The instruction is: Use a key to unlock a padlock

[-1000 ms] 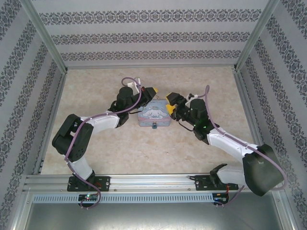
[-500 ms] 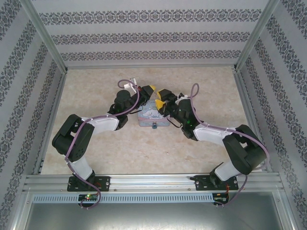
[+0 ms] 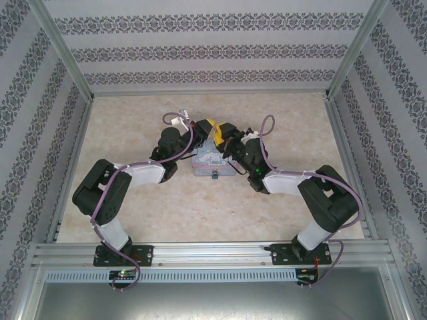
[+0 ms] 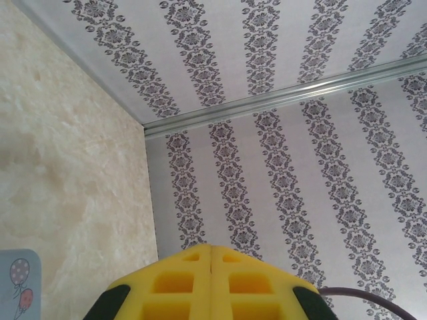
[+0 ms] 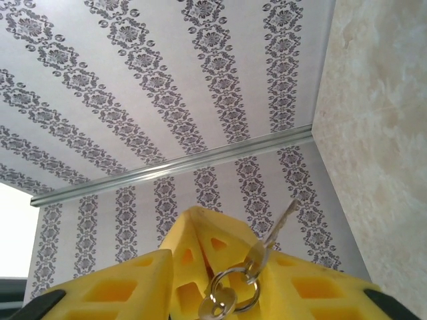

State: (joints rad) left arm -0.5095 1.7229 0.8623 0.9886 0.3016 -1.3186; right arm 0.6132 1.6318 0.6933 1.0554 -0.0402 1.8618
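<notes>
In the top view, both arms reach to the middle of the beige surface point(image 3: 200, 213), and their yellow tips come close together just above the upper edge of the tin box point(image 3: 212, 162). The left tool point(image 3: 205, 125) is a little left of the right tool point(image 3: 220, 128); I cannot tell if the two touch.

The padlock point(image 3: 215, 176) is a tiny bluish thing at the lower edge of the tin box, in the centre of the frame. It is well apart from both tools. It is too small to see whether it is open.

In the left wrist view, the left tool point(image 4: 211, 252) has its yellow fingers pressed together, with the key between them. A pale blue corner of the tin box point(image 4: 20, 285) with printed balloons is in the lower left of the frame.

In the right wrist view, the right tool point(image 5: 195, 217) is closing on the key point(image 5: 280, 223). The key points out to the upper right, towards the patterned wall point(image 5: 133, 120). A metal key ring point(image 5: 230, 293) hangs below it at the bottom of the frame.
</notes>
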